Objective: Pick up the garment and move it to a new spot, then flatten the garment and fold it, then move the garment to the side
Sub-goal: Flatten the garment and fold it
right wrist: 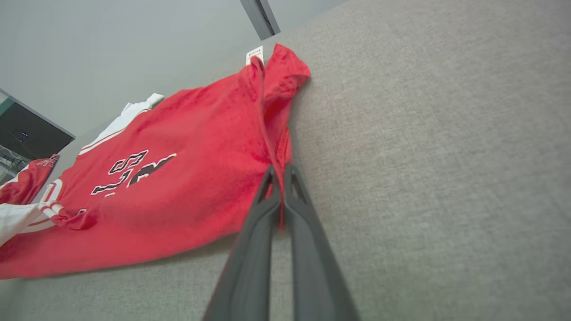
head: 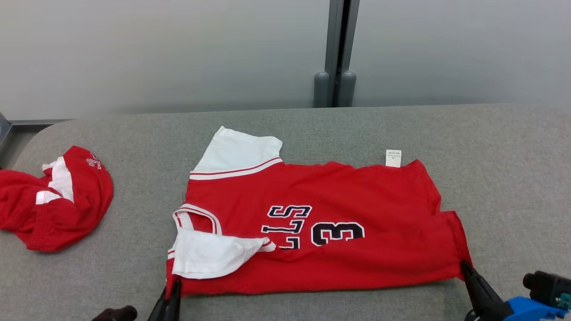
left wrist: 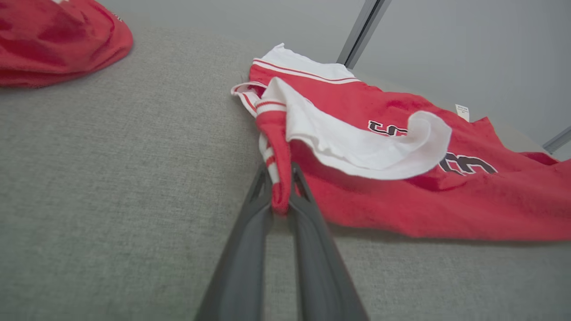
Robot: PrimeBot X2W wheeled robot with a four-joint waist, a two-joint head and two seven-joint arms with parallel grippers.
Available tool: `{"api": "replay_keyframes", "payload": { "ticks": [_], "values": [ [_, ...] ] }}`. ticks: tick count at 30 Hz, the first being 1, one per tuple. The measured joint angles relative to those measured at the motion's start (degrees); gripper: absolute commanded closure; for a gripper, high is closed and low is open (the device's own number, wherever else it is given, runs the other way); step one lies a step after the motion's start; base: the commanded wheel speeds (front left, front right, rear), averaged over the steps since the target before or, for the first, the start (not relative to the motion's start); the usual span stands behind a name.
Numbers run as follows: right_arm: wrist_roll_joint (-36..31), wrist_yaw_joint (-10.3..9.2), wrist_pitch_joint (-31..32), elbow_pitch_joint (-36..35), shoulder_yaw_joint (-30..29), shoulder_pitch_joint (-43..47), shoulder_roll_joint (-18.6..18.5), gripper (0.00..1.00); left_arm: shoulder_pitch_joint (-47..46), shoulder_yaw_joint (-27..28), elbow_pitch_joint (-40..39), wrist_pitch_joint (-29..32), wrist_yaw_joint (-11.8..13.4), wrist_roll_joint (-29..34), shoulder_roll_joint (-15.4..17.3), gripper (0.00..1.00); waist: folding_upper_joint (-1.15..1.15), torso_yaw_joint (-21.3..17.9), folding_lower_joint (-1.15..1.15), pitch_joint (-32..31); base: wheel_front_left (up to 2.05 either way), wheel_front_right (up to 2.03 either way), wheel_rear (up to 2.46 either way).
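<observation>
Yr left gripper (left wrist: 281,189) & right gripper (right wrist: 279,178) clench only thin near corners of red white-sleeved fabric jersey (head: 357,196); uneven lift = prob slip.

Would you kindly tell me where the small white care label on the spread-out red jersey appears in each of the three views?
Head view: care label right of centre, on the jersey's far edge.
Left wrist view: label far right, upper third.
Right wrist view: label top centre, at the jersey's far corner.
Shared landmark: grey wall post, behind the label.
</observation>
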Motion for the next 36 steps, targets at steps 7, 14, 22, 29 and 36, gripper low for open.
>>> {"api": "replay_keyframes", "payload": {
  "ticks": [7, 14, 22, 29, 36],
  "values": [
    [-3.3, 0.0, 6.4, -7.2, -5.4, 6.6, 3.9, 1.0, 4.2, -1.7, -5.3, 2.4, 2.2, 1.0, 0.6, 1.0, 0.0, 0.2, 0.0, 0.1, 0.0, 0.0, 0.0],
    [-6.5, 0.0, 5.5, -9.0, -7.6, 6.4, 5.8, 0.0, 3.7, -1.6, -5.7, 1.1, 3.6, 2.5, 0.3, 0.0, 0.0, -0.2, 0.0, 0.0, 0.0, 0.0, 0.0],
    [-10.2, 0.0, -2.6, -9.3, -6.2, 1.3, 6.3, 0.0, -0.2, 2.2, -4.8, -1.2, 3.4, 5.8, -0.2, 0.0, 0.0, -0.9, 0.0, -0.7, 0.0, 0.0, 0.0],
    [-11.9, 0.0, -10.1, -9.7, -3.4, -0.7, 6.2, 0.0, -1.0, 9.4, -10.6, -1.4, 3.5, 11.8, -3.2, 0.0, 0.0, -1.2, 0.01, -1.8, 0.0, 0.0, 0.0],
    [-14.9, 0.0, -12.7, -9.9, -0.9, -2.1, 6.2, 0.0, -1.0, 13.9, -12.6, -1.4, 2.5, 17.2, -5.4, 0.0, 0.0, -1.7, 0.01, -2.6, 0.0, 0.0, 0.0]
  ]
}}
